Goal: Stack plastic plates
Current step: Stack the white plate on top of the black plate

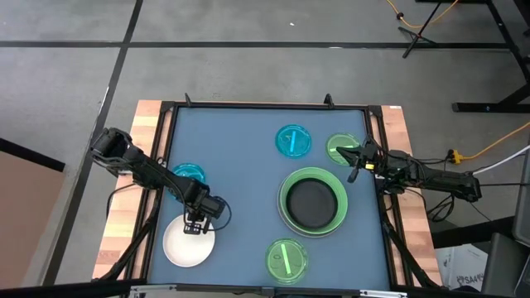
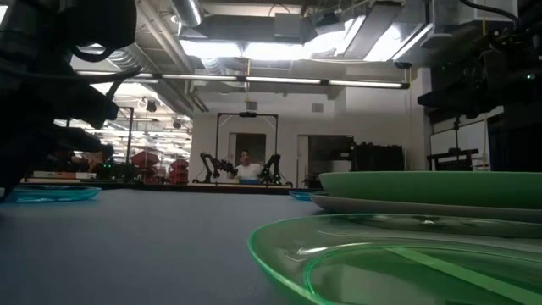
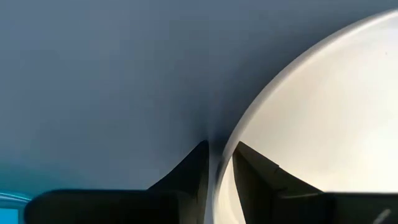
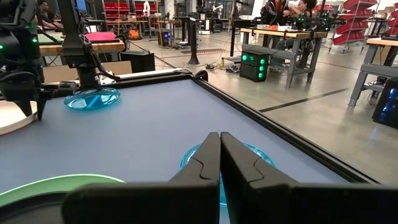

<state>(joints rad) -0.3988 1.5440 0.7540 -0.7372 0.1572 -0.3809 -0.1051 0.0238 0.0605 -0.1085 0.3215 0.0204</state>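
My left gripper (image 1: pixel 195 225) (image 3: pixel 219 149) is at the far rim of the medium white plate (image 1: pixel 188 243), which lies flat near the table's near-left corner. A small blue plate (image 1: pixel 189 172) lies partly under the left arm. The black plate (image 1: pixel 313 203) sits inside the large light green plate (image 1: pixel 290 217), over a grey one (image 2: pixel 423 207). My right gripper (image 1: pixel 354 165) (image 4: pixel 219 152) hovers shut beside a small green plate (image 1: pixel 339 147). Another blue plate (image 1: pixel 293 141) and another green plate (image 1: pixel 286 259) lie apart. My left gripper is closing on the white plate's far rim (image 3: pixel 222 179) with its two fingers, one finger over the plate's inside and one outside it. The fingers come from above, pointing down. The plate still lies on the table.
A raised black frame (image 1: pixel 265 106) borders the blue-grey table mat. Bare mat (image 1: pixel 240 182) lies between the white plate and the stack. The small green plate (image 2: pixel 406 254) fills the near foreground of the low view. People and workbenches show in the room behind.
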